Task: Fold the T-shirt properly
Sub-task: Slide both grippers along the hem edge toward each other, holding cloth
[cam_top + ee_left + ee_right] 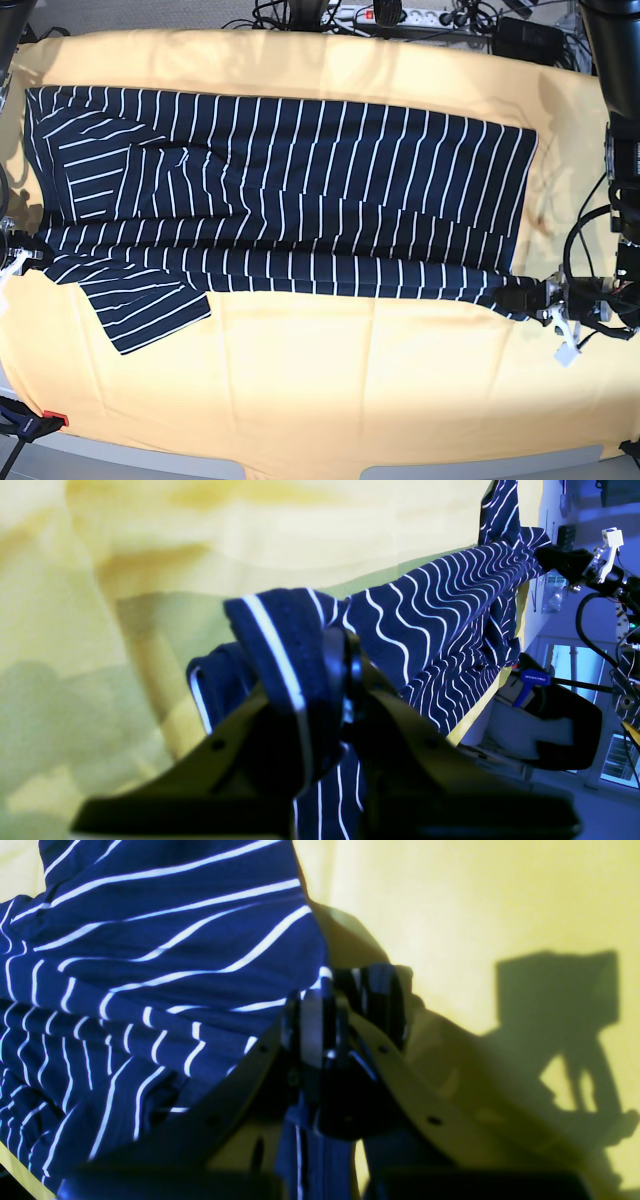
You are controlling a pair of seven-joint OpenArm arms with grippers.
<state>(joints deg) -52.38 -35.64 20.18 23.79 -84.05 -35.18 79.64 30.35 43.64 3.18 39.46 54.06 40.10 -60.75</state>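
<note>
The T-shirt, dark navy with thin white stripes, lies spread lengthwise across the yellow cloth. Its near edge is pulled taut between both grippers. My left gripper is shut on the hem corner at the right; the left wrist view shows a fold of T-shirt pinched in the left gripper. At the far left, my right gripper is shut on the fabric by the sleeve. The right wrist view shows striped T-shirt bunched in the right gripper.
The yellow cloth covers the whole table. A power strip and cables lie beyond the far edge. A blue clamp grips the near left corner. Cables hang from the left arm at the right.
</note>
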